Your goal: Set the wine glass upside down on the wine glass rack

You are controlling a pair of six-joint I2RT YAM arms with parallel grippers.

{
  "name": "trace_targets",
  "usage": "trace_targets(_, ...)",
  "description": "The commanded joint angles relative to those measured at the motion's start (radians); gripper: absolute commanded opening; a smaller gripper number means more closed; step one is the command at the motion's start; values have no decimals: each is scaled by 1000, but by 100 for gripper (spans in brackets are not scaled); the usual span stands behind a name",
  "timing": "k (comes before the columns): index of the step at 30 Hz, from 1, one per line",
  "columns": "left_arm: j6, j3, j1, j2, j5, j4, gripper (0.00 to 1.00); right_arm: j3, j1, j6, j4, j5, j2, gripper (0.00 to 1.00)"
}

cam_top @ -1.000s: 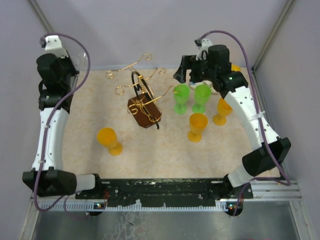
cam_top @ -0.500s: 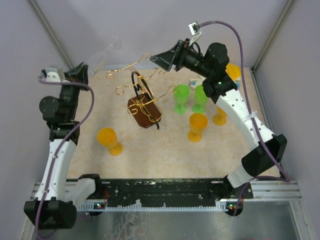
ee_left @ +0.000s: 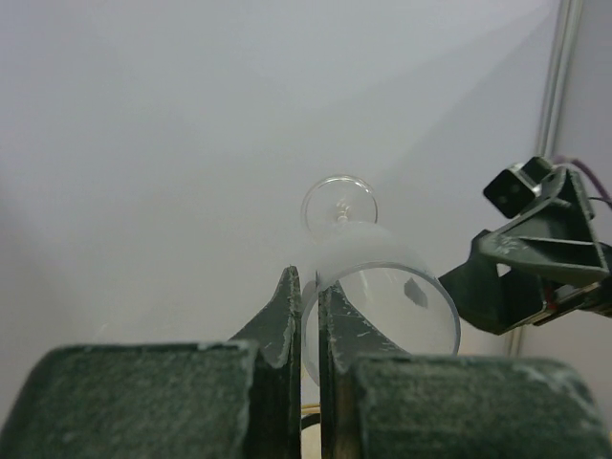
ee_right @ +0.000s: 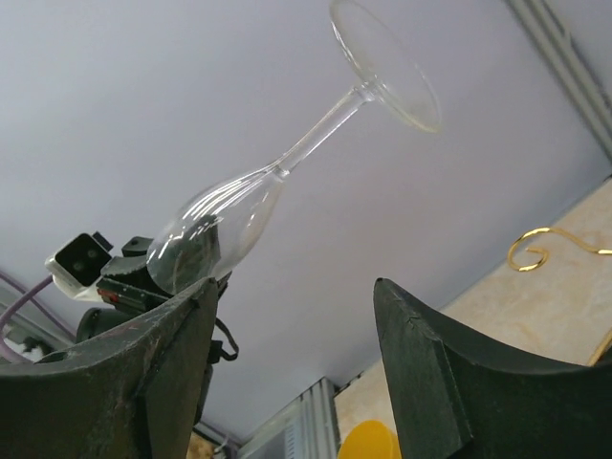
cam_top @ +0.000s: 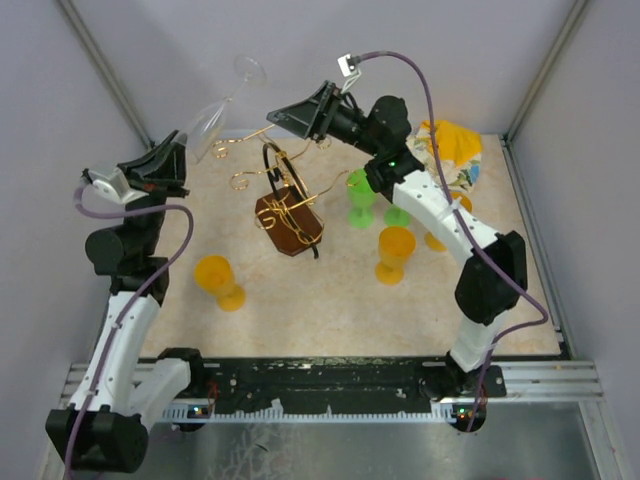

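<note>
Left end effector (ee_left: 308, 287) clamps wine glass (ee_left: 382, 296) rim, foot tilted upward, apparently for handover; right end effector (ee_right: 295, 287) jaws apart.

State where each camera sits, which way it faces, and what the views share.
Top external: above, behind the bases, looking down on table, wine glass rack, both arms.
Left wrist: faces the back wall past the left end effector, shut on the wine glass.
Right wrist: looks between the right end effector's open fingers at that glass.
All share the glass.
</note>
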Motion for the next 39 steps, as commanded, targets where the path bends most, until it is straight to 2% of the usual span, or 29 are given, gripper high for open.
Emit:
trace_targets(1,-5,-22,-38,-2,-1,114,0,95,42,53,97,15,32,66)
trace_targets(11,2,-74,-91,16,-35,180,0,168,80,70,146,46,104,65)
trace_targets(19,8,-94,-113,13,-63,204,0,253,94,56,48,45,161,62)
trace_targets(25,25,-96,-116,4,-80,204,0,246,103,11,-29,60,144,61)
trace_targets(39,12,-104,-150,32,-77,243,0,388,129,36,-9,84,240,54)
